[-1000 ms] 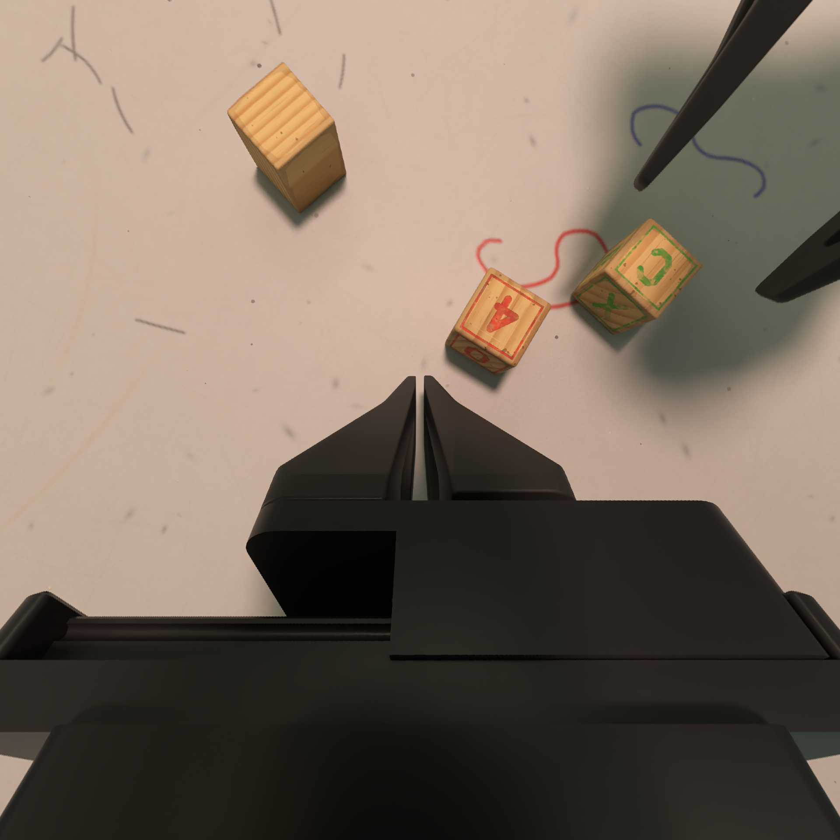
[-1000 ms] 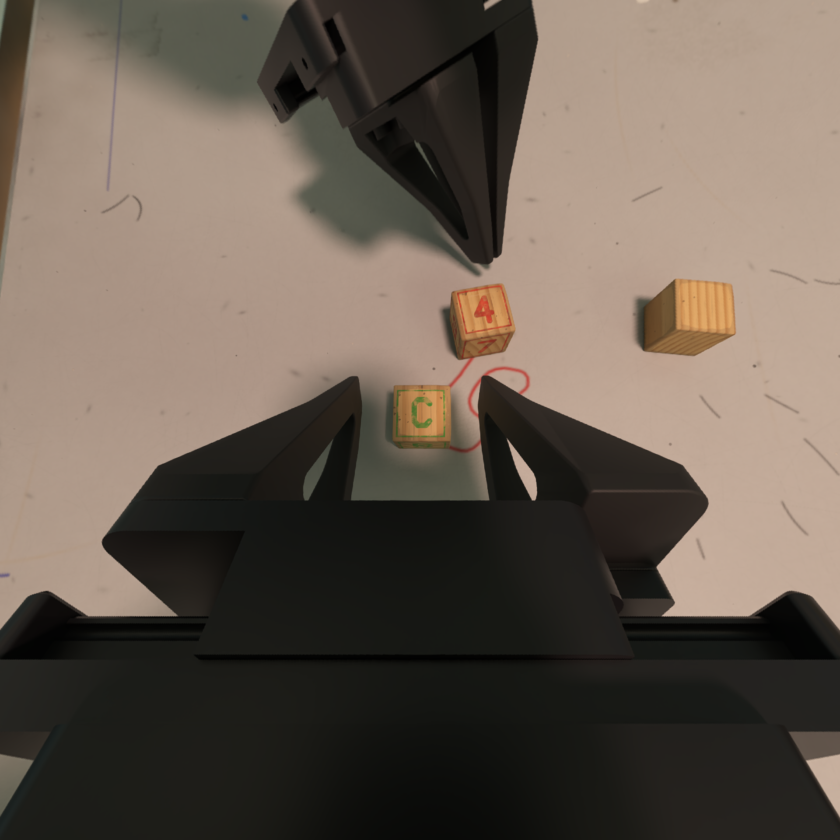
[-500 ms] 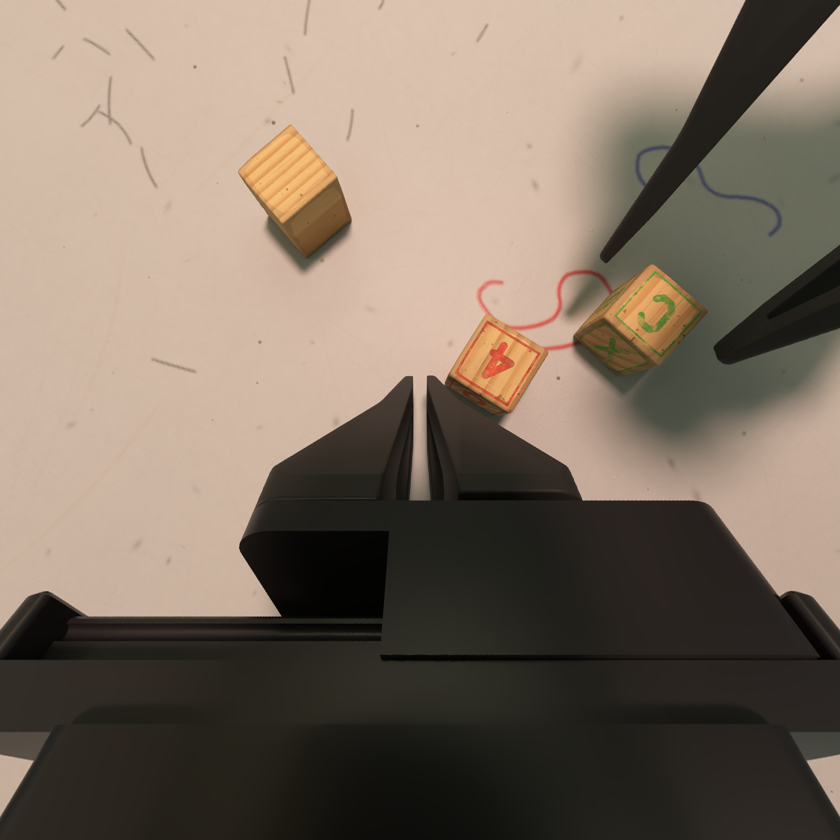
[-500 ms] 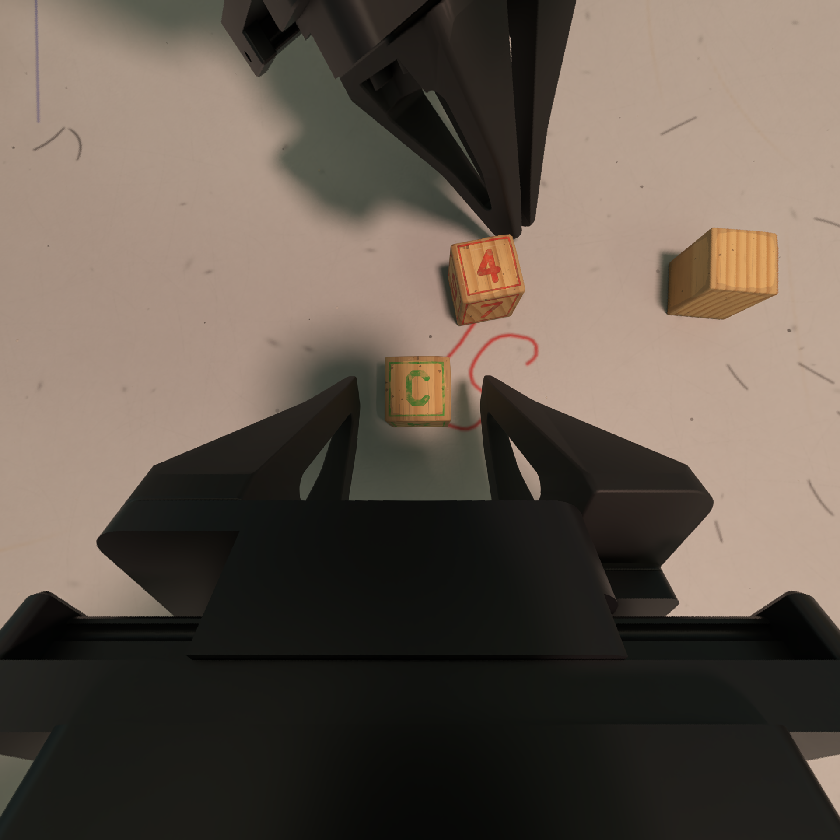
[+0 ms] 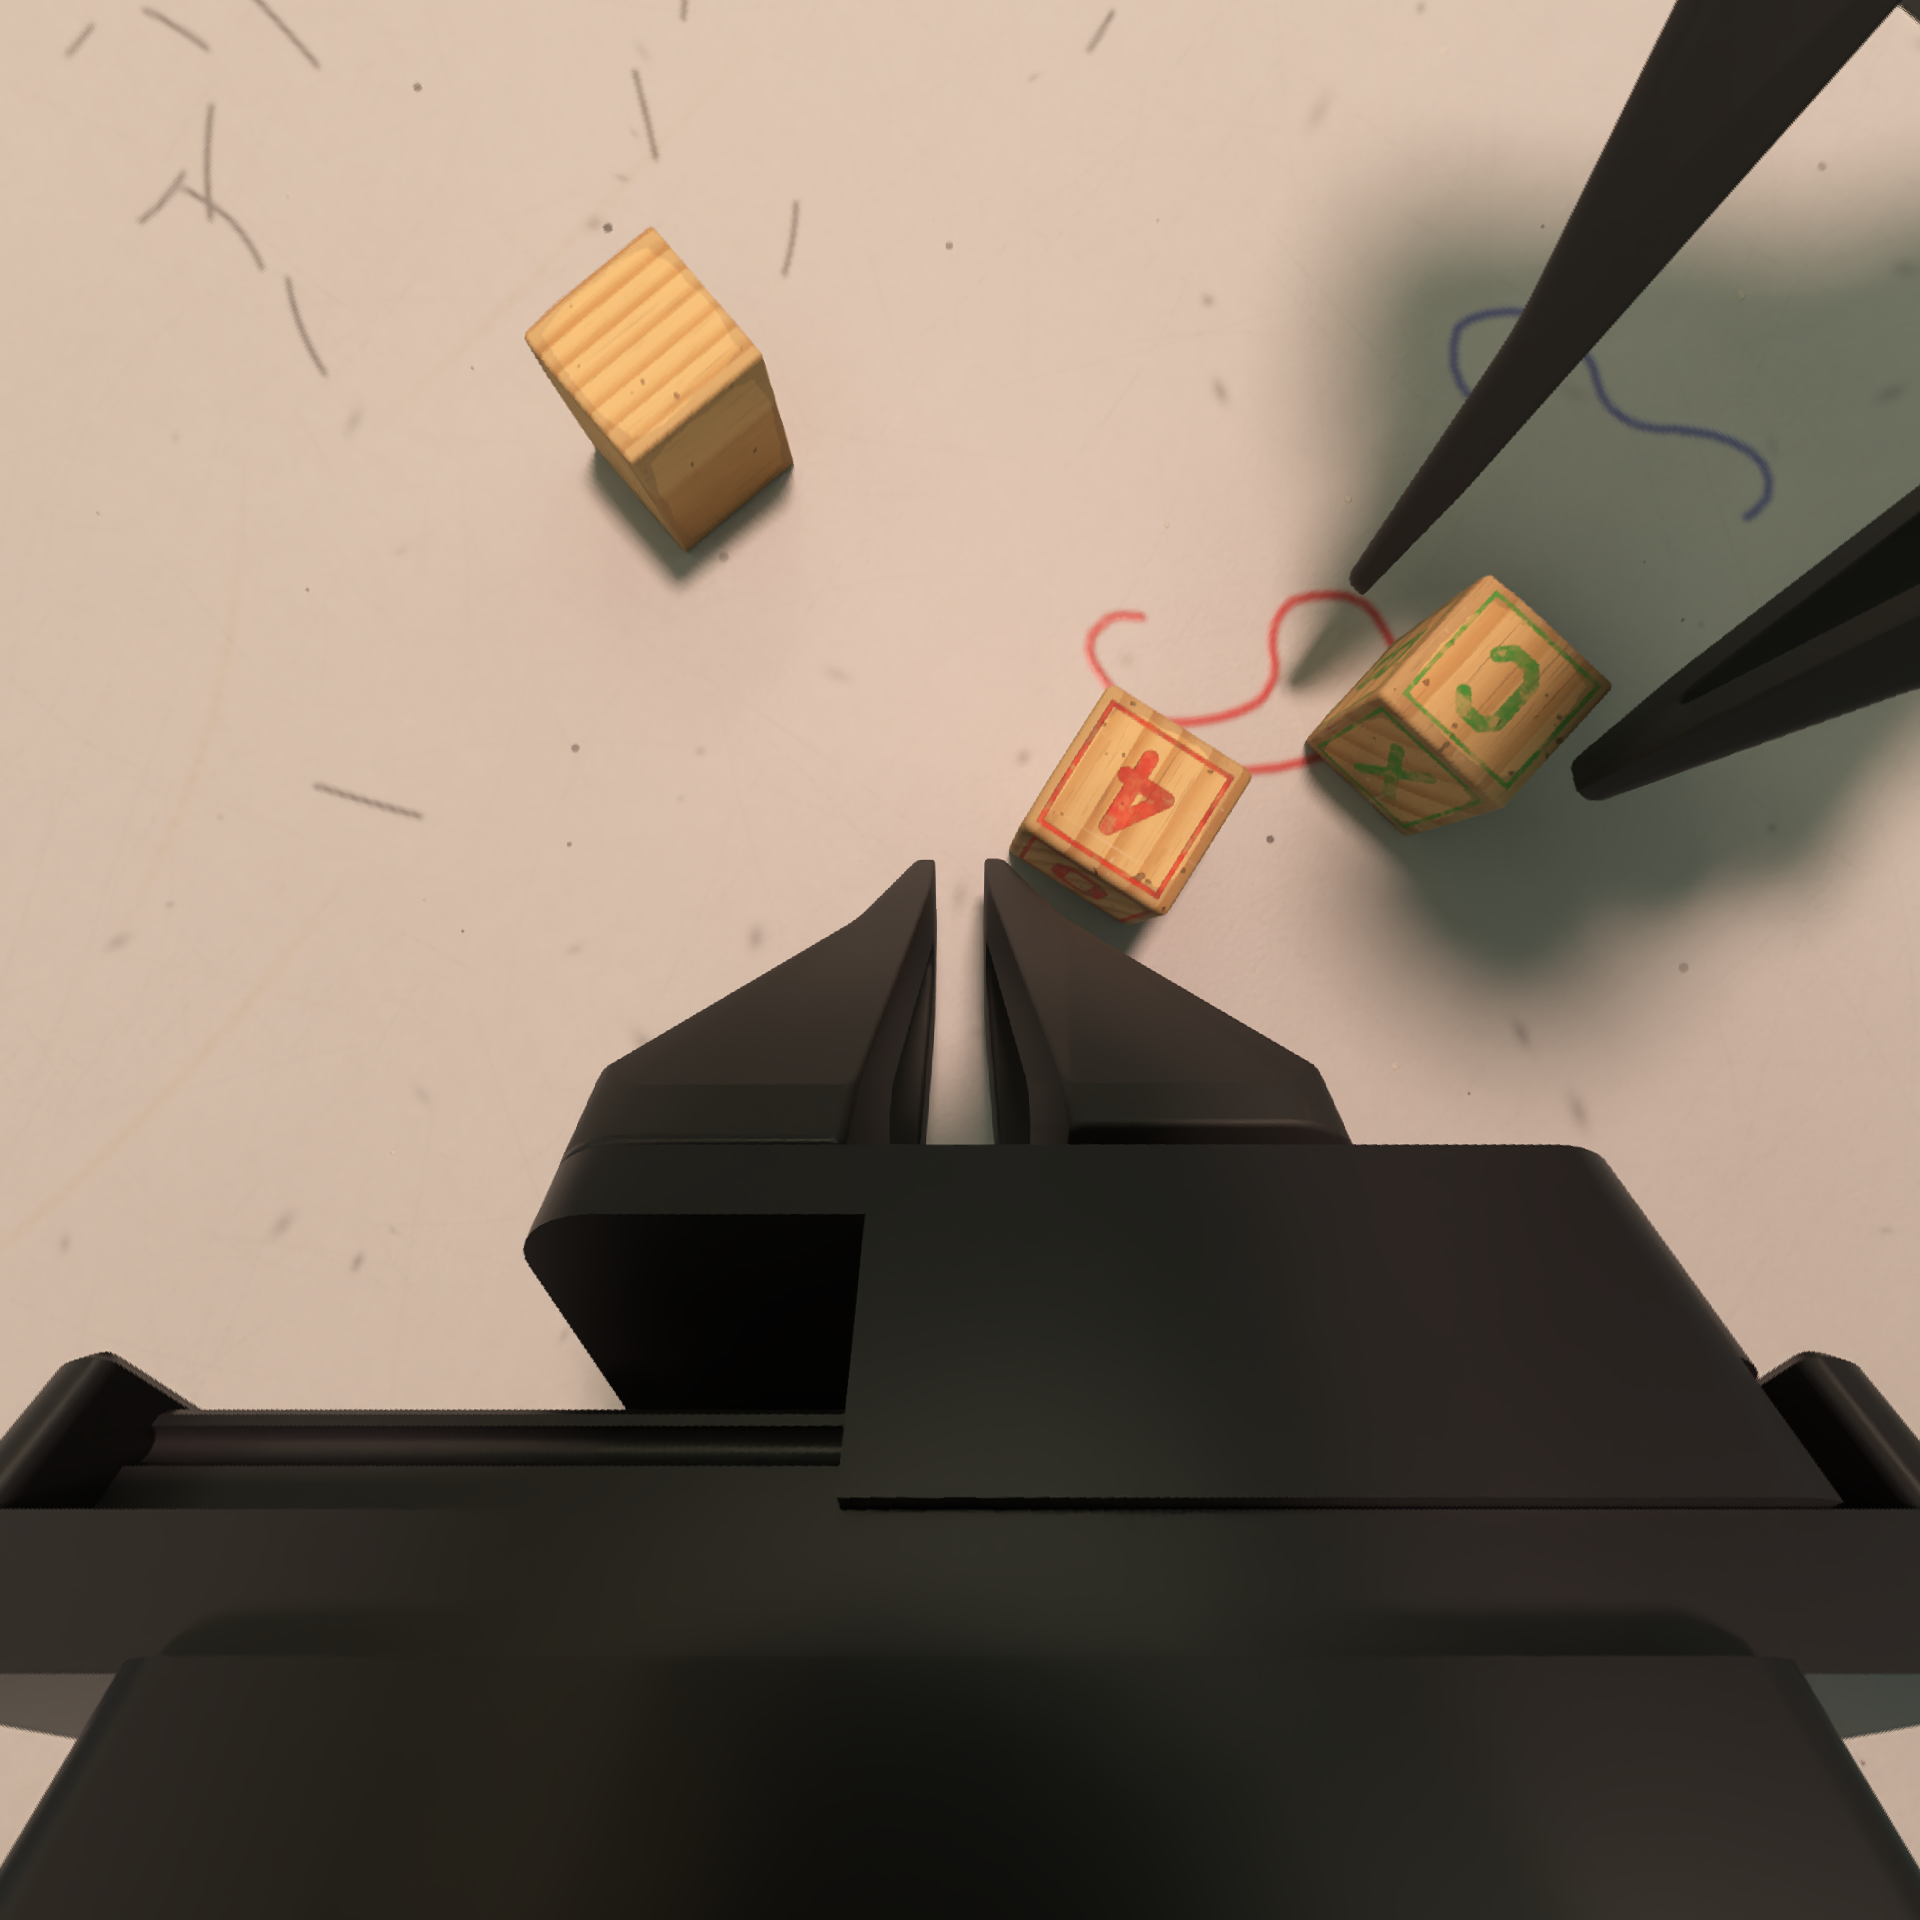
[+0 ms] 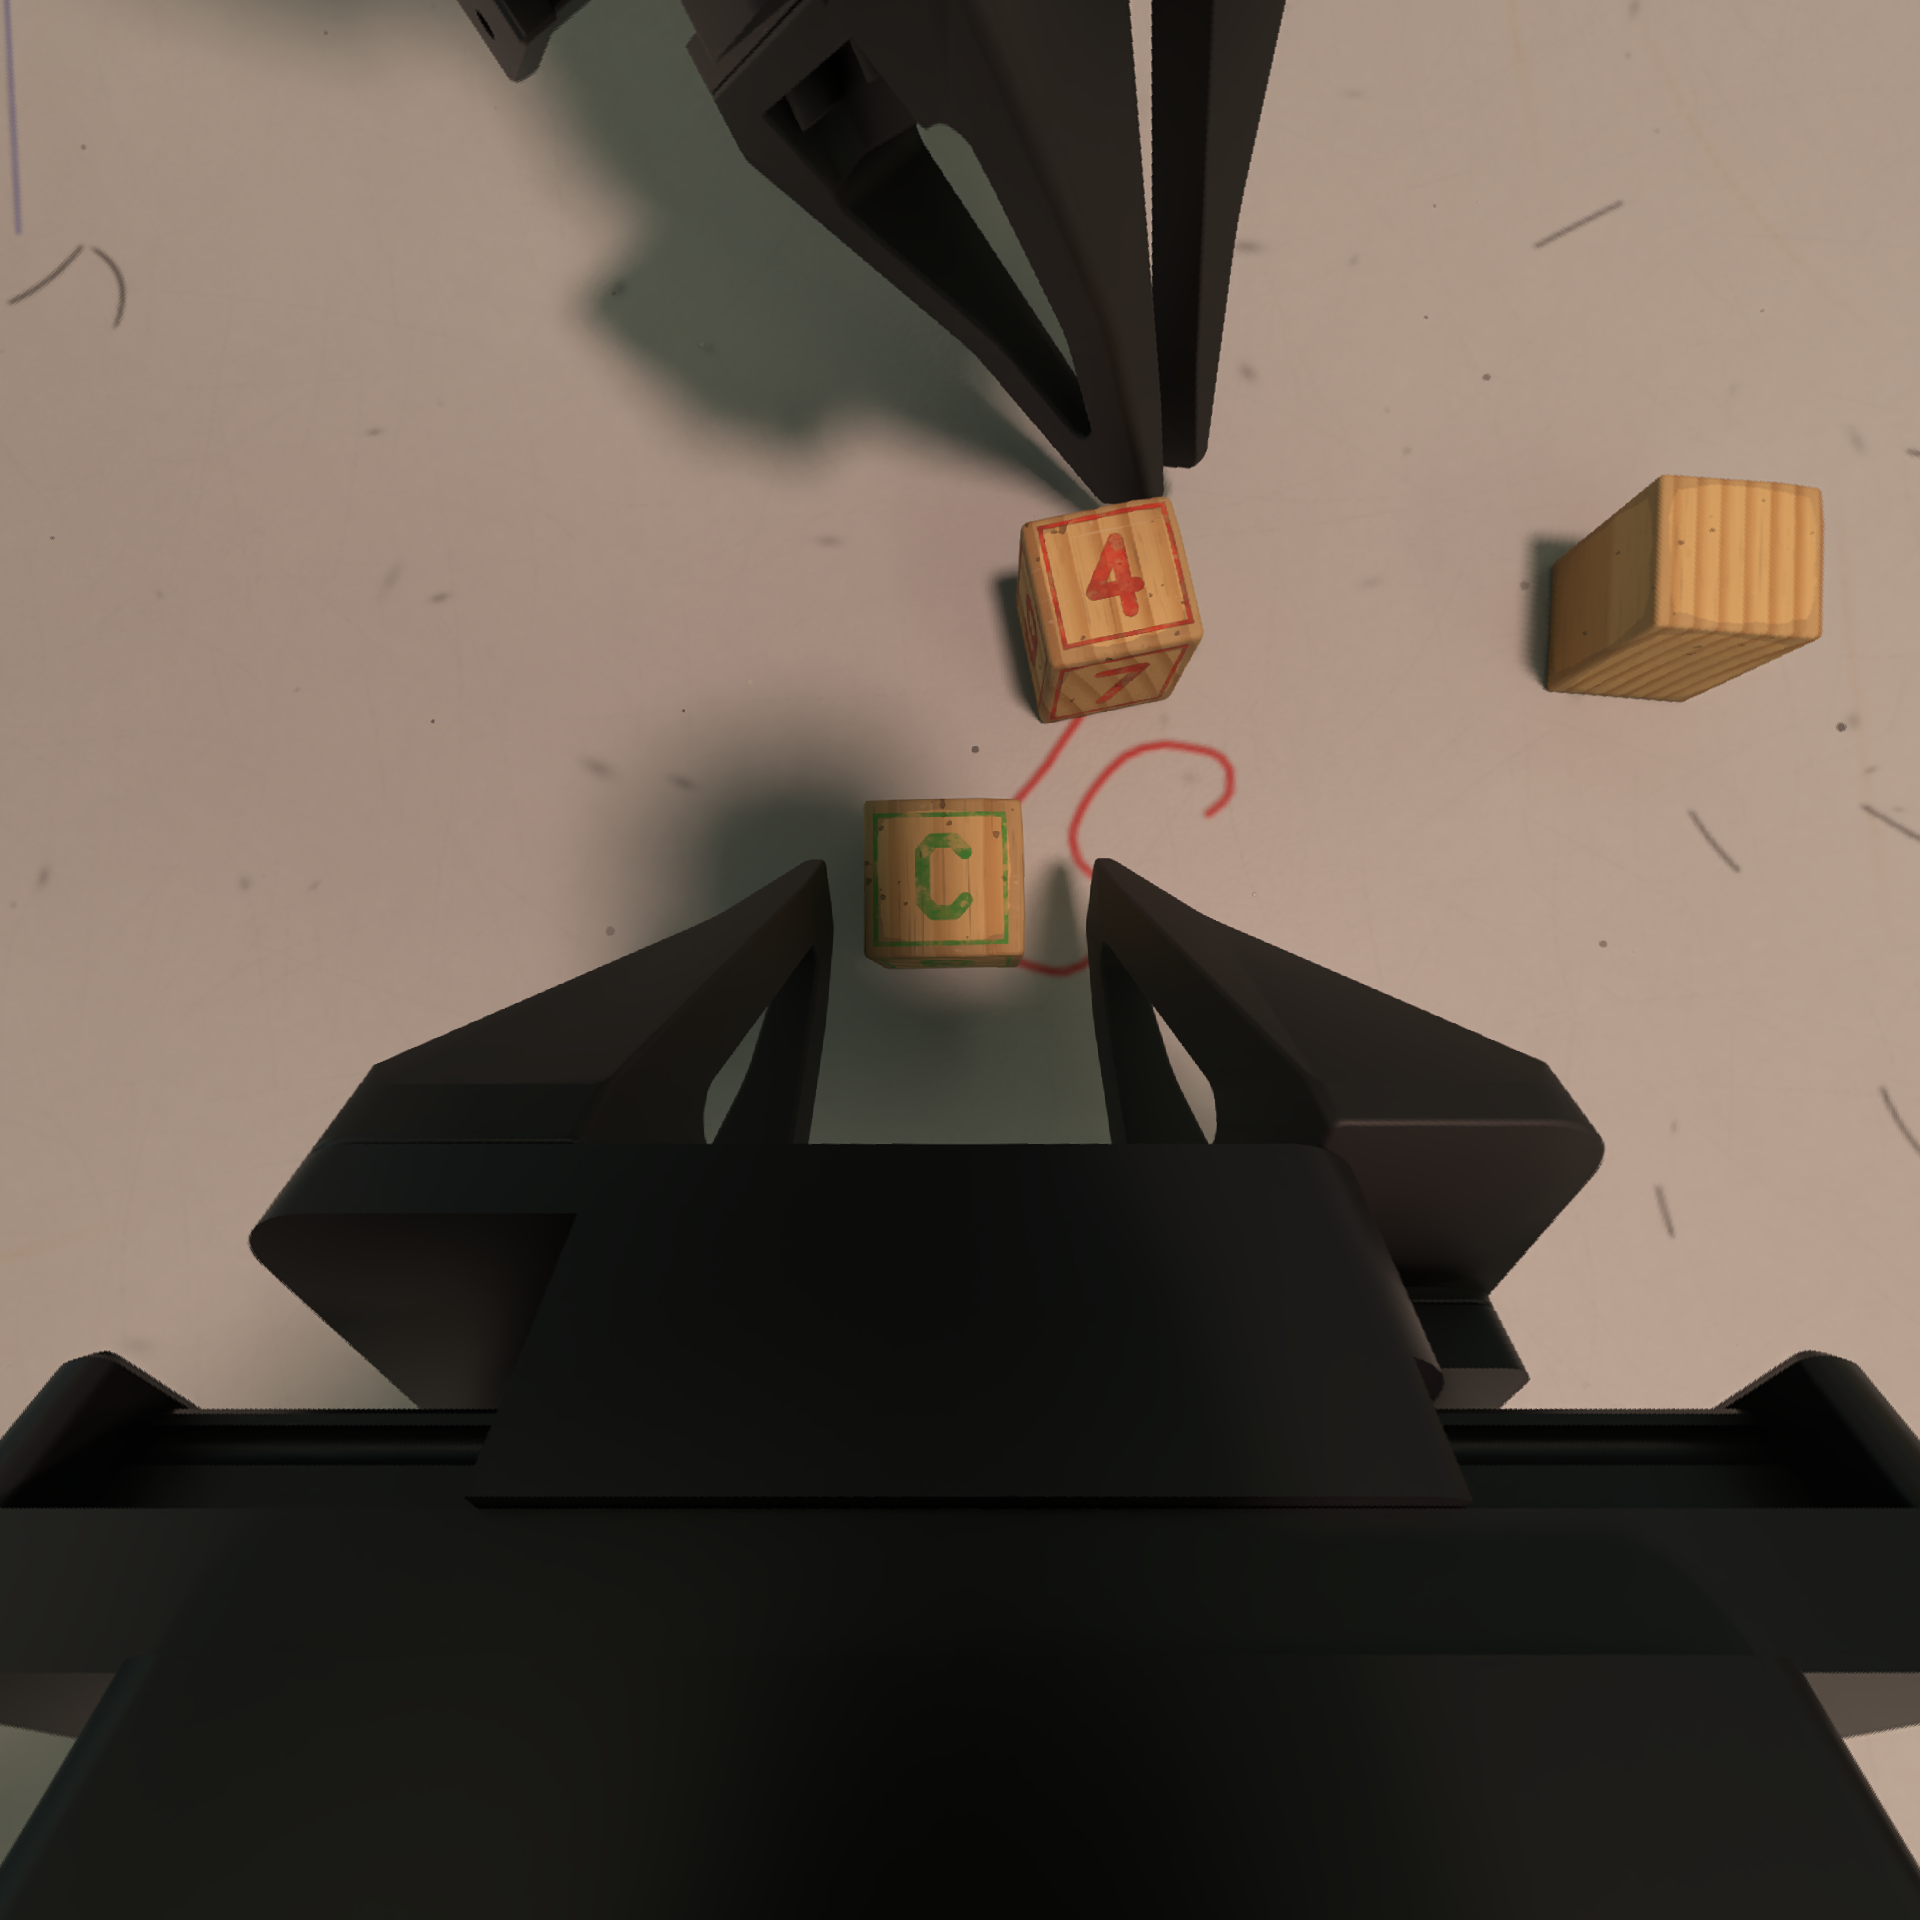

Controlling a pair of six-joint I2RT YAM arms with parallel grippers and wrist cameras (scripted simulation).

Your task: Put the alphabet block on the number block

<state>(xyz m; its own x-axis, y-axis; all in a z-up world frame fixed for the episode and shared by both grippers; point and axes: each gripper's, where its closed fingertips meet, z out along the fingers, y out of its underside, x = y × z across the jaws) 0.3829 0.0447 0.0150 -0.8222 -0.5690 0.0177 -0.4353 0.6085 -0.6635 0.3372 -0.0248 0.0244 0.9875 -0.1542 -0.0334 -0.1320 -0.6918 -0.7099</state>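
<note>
Alphabet block point(image 6: 943, 883) sits on table btwn right gripper point(image 6: 958, 871) fingers, spread wide, nothing grasped. Number block point(image 6: 1114, 603) lies approx 1 o'clock, near. Left gripper point(image 5: 959, 868) clenched, empty, beside number block.

Left gripper point(image 5: 958, 868): black, pointing toward 12 o'clock in its wrist view, its two fingers nearly together with only a narrow slit between the tips. Right gripper point(image 6: 958, 864): black, fingers spread wide, tips level with each other. In the right wrist view the left gripper descends from 12 o'clock, tips down.
</note>
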